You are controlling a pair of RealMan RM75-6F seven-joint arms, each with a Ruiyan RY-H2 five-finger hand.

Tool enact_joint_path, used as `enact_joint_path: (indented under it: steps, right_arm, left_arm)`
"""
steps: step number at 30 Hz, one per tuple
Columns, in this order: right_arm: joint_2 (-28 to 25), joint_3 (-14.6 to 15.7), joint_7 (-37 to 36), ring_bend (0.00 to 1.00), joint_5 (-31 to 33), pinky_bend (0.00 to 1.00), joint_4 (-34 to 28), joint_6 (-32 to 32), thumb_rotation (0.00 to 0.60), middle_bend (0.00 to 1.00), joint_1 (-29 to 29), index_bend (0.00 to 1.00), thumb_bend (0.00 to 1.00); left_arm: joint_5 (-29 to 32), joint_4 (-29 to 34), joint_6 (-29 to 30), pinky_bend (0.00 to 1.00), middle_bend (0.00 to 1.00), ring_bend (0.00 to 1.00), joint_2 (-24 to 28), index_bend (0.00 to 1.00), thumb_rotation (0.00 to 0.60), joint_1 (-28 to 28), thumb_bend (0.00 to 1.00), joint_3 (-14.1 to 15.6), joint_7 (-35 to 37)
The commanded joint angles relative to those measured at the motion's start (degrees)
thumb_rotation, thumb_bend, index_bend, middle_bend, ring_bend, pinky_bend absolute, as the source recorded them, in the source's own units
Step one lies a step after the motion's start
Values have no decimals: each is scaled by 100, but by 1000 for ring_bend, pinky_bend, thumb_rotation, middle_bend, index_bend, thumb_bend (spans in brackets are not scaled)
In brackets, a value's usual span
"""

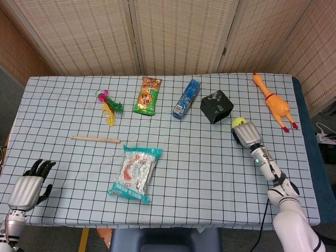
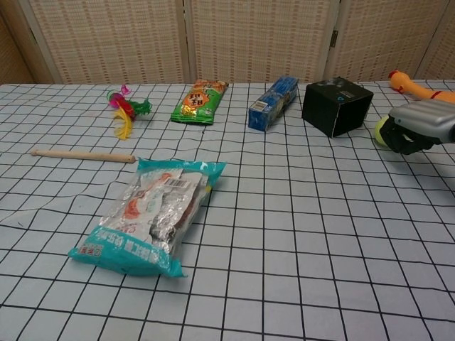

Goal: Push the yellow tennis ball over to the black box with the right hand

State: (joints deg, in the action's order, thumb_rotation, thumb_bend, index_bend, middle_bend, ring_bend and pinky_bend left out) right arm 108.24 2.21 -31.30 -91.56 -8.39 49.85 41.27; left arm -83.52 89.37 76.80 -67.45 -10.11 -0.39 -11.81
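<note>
- The yellow tennis ball (image 1: 239, 122) sits on the counter (image 1: 210, 173) near the black box (image 1: 216, 106), on the box's lower right in the head view, with a narrow strip of checked cloth between them, so the push looks close to done but not finished.
- Your right robot hand (image 1: 245, 133) rests against the ball on the side away from the box, its back turned up. The fingers curl down behind the ball, and you cannot tell from either view whether they wrap it or only touch it.
- A ball rolls freely. If you press off its centre line, it can slip sideways past the box corner instead of stopping against it.
- Push too fast and the ball may bounce off the box face, or shove the light-looking box (image 2: 336, 106) toward the blue packet (image 1: 187, 98) beside it.
- If the fingers hook over the ball, you risk dragging or lifting it when you withdraw, undoing the push.
- The rubber chicken (image 1: 274, 102) lies further right of the robot hand; a wide wrist swing could knock it.
- Your left robot hand (image 1: 29, 185) hovers above the near left edge of the counter, fingers apart and holding nothing. Leave it there.
</note>
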Motion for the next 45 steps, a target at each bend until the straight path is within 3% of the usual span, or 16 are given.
enact_joint_path:
  steps: [1,12,26,45]
  right_arm:
    - [-133,32,32,789,-27,815,-88,265,600,829,-144,948,921]
    - [-508,83,331,789,-31,815,-376,706,600,829,-586,948,921]
    - [-455,-200,521,789,269,815,-138,128,600,829,-352,948,922]
    - [-256,-247,591,789,328,815,90,-321,600,829,-180,948,921]
  left_arm:
    - [-32,10,28,342,126,54,10,149,600,13,475,14,16]
    - [-241,36,187,342,126,53,59,149,600,63,474,75,145]
    - [-141,2,99,342,126,53,44,149,600,37,473,42,154]
    - [-34,-19,25,343,126,53,-6,151,600,23,474,30,10]
